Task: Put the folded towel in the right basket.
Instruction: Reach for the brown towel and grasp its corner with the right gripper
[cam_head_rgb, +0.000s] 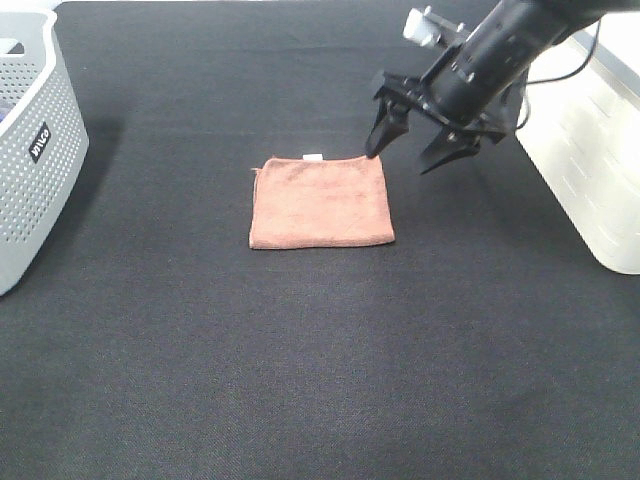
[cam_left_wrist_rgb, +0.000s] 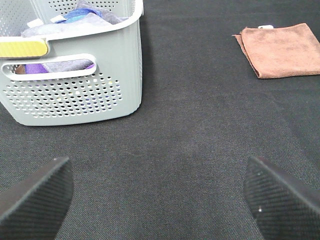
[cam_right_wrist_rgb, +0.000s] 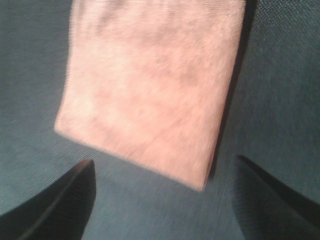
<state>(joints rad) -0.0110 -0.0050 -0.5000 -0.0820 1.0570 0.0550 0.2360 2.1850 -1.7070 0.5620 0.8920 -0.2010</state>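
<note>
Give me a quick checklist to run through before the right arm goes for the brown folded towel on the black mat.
1. Right gripper open: ok, jaws spread wide.
2. Reddish-brown folded terry towel lying flat and free: ok, nothing rests on it.
3. Gripper around the towel: not ok. In the high view it hangs by the towel's far right corner, with nothing between its fingers.
4. Large white plastic bin has room: cannot tell, only its outer wall shows.
5. Left gripper out of the way: ok, open, near the grey perforated basket, well apart from the towel.
</note>
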